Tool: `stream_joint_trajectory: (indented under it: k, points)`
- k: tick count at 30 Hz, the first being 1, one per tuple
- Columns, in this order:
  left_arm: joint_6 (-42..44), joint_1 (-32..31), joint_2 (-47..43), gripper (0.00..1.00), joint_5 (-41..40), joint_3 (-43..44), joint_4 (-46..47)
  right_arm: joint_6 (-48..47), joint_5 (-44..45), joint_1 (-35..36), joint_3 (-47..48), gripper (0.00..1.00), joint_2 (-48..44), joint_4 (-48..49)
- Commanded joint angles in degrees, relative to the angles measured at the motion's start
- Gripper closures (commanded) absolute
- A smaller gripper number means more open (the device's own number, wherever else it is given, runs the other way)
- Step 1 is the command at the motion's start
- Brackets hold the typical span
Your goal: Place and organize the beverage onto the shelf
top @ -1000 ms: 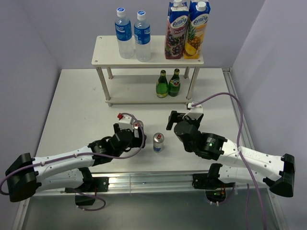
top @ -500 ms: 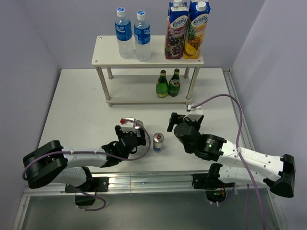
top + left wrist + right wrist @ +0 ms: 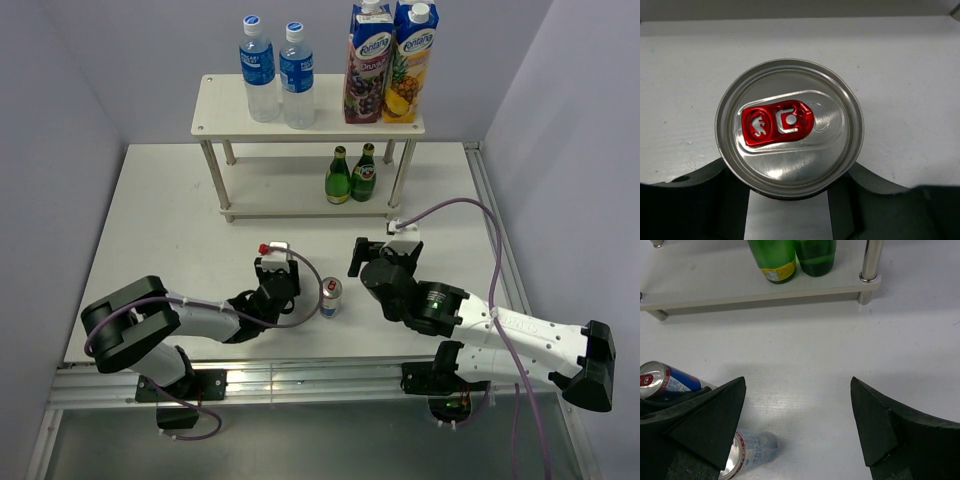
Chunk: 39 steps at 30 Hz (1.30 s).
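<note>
Shelf (image 3: 220,110) stands at far end of tabletop (image 3: 160,220): two flat cream-white rect. boards on thin shiny metal legs. Top board, left: two clear plastic water bottles (image 3: 260,80) w/ blue labels, side by side. Top board, right: two tall printed juice cartons (image 3: 368,70), touching, one purple, one yellow-orange. Lower board, right part: two dark green glass bottles (image 3: 339,178), close together, near the front-right leg.

Nearer the arms, loose can (image 3: 330,297) is upright on the tabletop. It's a slim metal cylinder, blue/silver, w/ red tab, between the two wrists and well apart from the shelf.

Gripped can (image 3: 789,127) has a round brushed-silver lid w/ raised rim and red pull tab, lid facing the left wrist cam. Left fingers (image 3: 700,190), matte black, are closed on its sides below the rim. In right wrist view it looks tilted; can't tell if it touches the tabletop.

Right fingers (image 3: 710,415) are black and wedge-shaped, spread wide, nothing between them. They're over bare white, faintly ribbed tabletop, facing the shelf's lower board.
</note>
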Motion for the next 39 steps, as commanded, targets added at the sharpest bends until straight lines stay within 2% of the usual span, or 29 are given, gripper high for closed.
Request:
stream_joint_trajectory:
  k: [1, 3, 9, 15, 27, 39]
  points:
    - [1.2, 1.7, -0.9, 0.90, -0.6, 2.0, 3.7, -0.2, 2.0, 0.1, -0.8, 0.08, 0.5, 2.6]
    - [2.1, 2.7, -1.7, 1.00, -0.5, 2.8, 2.7, -0.2, 2.1, 0.2, -0.6, 0.08, 0.7, 2.6]
    - [6.8, 8.3, -6.6, 1.00, 2.7, 6.5, 0.1, -0.9, 1.9, 0.2, -0.8, 0.08, 1.1, 3.9]
    - [11.0, 17.5, -9.3, 1.00, 8.1, 11.1, 0.8, -1.6, 1.8, 0.2, -0.8, 0.08, 1.1, 4.5]
    - [12.7, 32.5, 1.4, 1.00, 18.7, 22.7, 2.0, -2.9, 1.9, 0.0, -1.3, 0.08, 1.0, 5.5]
    - [12.7, 37.9, 12.1, 1.00, 21.7, 30.9, 2.8, -3.8, 1.1, -0.6, -1.8, 0.08, 1.2, 6.0]
